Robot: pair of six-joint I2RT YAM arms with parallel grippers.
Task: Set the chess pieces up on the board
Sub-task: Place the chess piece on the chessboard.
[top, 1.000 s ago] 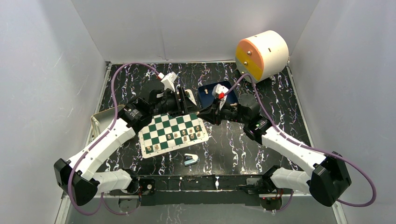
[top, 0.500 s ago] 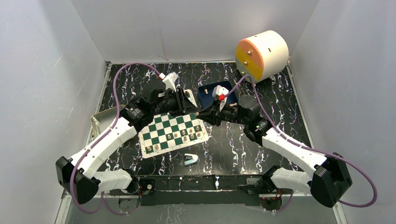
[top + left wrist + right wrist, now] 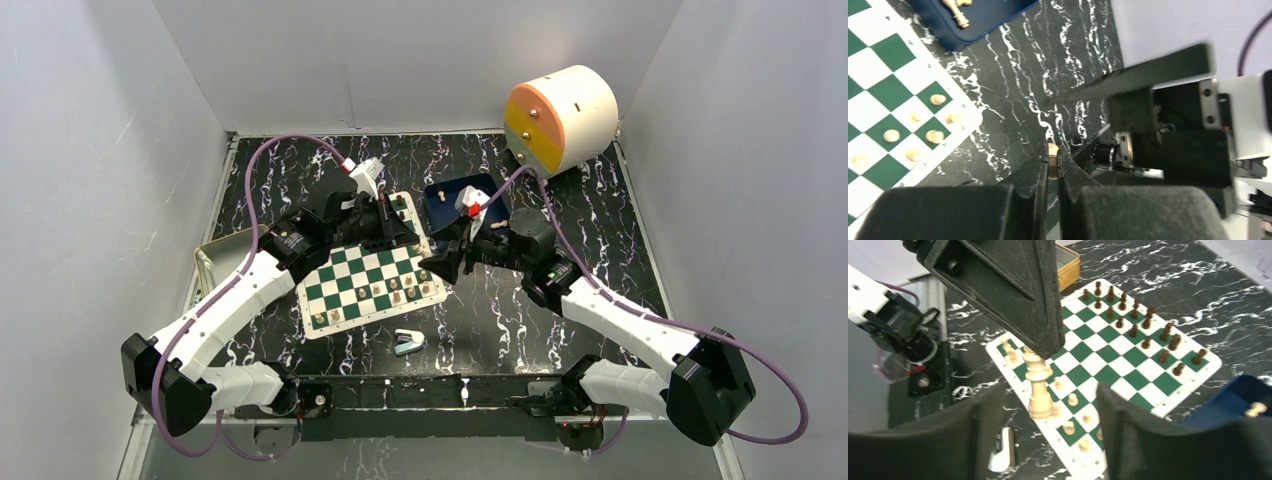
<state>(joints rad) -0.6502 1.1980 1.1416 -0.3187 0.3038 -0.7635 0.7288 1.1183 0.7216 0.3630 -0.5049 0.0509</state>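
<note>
- The board [image 3: 1108,352], a green and white checkered mat, lies flat on the dark marbled table [image 3: 600,220], between the two arms.
- The dark chess pieces [image 3: 1134,331] stand in two rows along one edge; that side looks complete.
- The light chess pieces [image 3: 1068,427] stand along the opposite edge, fewer in number and less evenly lined up; this side looks only partly filled.
- A tall light piece [image 3: 1038,385] is held in the air by the left gripper. The right gripper [image 3: 1050,395] is around it with its jaws spread wide, touching neither side, so it appears released.
- The left gripper [image 3: 1052,167] is clenched on this same light piece [image 3: 1052,150], held over the table just beside the board's corner.
- The blue tray [image 3: 1228,400], just past the board, has more light pieces in it, so several remain to be placed.
- A pale blue stapler-like object [image 3: 407,342] lies near the board's near edge, apart from it.
</note>
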